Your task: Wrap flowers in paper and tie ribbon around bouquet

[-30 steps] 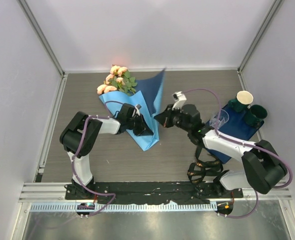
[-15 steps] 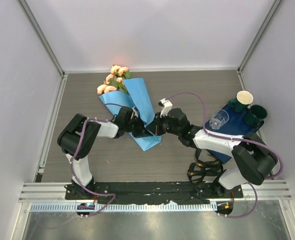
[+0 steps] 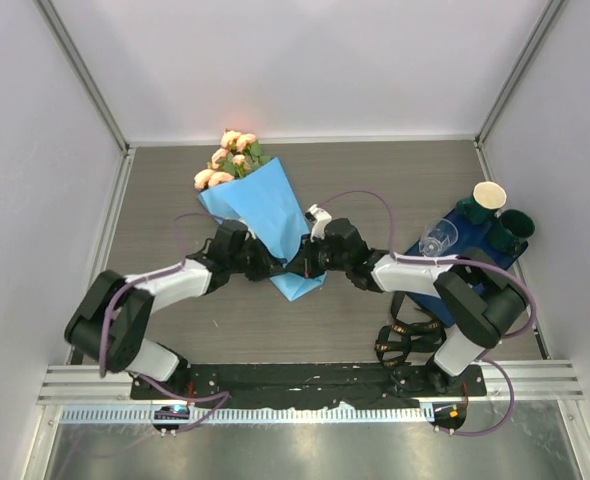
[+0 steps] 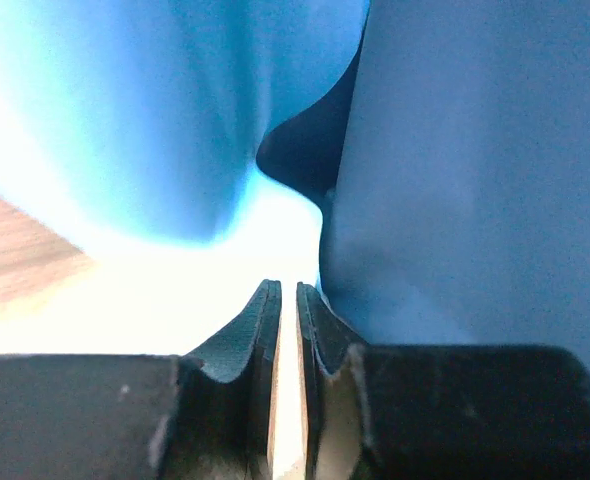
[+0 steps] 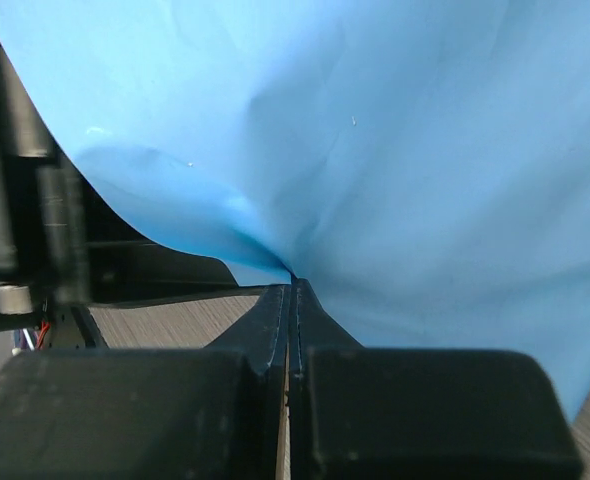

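Top external view: the paper lies as a cone on the worktop, its wide end toward the far wall with the pink-peach roses spilling out, its narrow tip near us. The left fingers and right fingers meet at that narrow end from either side. Nothing is tied around the cone yet, so we judge the wrapping to be the step in hand. To do it well, one side should hold the overlapped flap flat against the cone while the other lets go and takes a new hold lower down. If both let go together, the thin sheet would likely spring open. Left wrist view: the left fingers stand only a narrow slit apart, right against the paper. We cannot tell whether any of the sheet is caught between them. The light sky-blue face glares on the left and a duller blue fold rises on the right, with a dark hollow between the layers and a corner of worktop showing. Right wrist view: the right fingers are pressed together, and the paper gathers to a point at their tips, so they appear to pinch its edge. The sheet is smooth, with faint creases running out from that pinch.
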Controlling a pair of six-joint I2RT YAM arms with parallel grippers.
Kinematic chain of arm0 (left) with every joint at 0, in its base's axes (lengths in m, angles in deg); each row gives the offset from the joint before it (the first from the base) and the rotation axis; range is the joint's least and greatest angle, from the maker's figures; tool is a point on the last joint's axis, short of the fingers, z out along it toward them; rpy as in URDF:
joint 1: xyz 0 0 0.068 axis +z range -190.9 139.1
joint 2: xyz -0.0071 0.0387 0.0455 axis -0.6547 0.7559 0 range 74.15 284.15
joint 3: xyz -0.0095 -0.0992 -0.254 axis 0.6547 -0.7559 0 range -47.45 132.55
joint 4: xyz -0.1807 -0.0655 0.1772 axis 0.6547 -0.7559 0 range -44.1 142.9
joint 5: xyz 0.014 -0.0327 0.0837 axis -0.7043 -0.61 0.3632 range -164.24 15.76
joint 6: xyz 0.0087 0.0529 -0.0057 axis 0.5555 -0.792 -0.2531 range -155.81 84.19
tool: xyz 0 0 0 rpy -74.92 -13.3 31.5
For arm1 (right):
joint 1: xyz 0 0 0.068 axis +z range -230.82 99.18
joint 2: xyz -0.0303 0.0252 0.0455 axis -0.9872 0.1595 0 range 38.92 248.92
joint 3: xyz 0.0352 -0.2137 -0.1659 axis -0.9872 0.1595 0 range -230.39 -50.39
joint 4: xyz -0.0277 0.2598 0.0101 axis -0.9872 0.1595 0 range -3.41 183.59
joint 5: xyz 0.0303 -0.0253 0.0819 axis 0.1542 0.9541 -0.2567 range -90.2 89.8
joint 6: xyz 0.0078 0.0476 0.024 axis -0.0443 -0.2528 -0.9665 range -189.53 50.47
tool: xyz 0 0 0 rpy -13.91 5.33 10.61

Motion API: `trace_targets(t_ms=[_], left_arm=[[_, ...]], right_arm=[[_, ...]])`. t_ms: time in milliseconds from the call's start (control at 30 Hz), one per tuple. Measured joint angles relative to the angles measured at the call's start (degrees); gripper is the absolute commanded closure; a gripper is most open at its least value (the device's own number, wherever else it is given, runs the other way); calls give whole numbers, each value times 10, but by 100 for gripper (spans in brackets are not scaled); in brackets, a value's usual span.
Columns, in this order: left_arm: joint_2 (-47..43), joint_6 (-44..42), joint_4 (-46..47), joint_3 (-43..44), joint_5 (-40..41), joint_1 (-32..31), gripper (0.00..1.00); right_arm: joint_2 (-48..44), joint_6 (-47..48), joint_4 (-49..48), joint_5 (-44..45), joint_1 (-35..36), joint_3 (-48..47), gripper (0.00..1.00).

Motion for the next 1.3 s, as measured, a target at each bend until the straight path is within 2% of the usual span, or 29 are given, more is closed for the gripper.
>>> trace_targets(t_ms=[100,133,300,333,400,467,500,533,567,700,767,867,900,1100,1167,1267,1300], left_arm=[[-74,11,-53,-24,31,16,70],[-104,14,-69,-33,41,27,57],[-259,29,-148,-64,72,125,39],[-272,28,-155,-64,76,143,31],[-308,27,-171,-65,78,177,26],[-329,30,-171,-65,69,204,28],[-326,31,-165,-65,59,216,32],[-316,34,-159,-63,43,225,41],[-303,37,-154,-60,28,232,43],[-190,51,-108,-38,-46,244,50],[-155,60,-87,-34,-76,244,47],[-113,73,-59,-16,-113,243,34],[-109,75,-52,-11,-119,243,32],[-108,78,-45,9,-110,243,20],[-109,76,-53,10,-96,243,20],[-110,73,-62,10,-81,243,32],[-110,73,-62,10,-81,244,45]], right_arm=[[25,1,2,-14,2,-19,100],[35,1,3,-16,3,-26,100],[78,2,16,-14,18,-56,100],[85,2,18,-11,20,-61,100],[98,2,25,-4,27,-70,100],[107,2,34,3,32,-78,100],[111,2,38,6,34,-82,100],[115,2,42,9,35,-85,100],[118,2,44,12,36,-88,100],[130,1,52,23,38,-97,99],[132,-1,59,37,38,-100,99],[133,-3,70,61,39,-108,99],[133,-5,75,68,39,-112,99],[136,-15,107,109,39,-147,98],[142,-17,118,118,39,-163,98],[154,-19,130,123,39,-183,98],[161,-20,134,123,39,-191,98]])
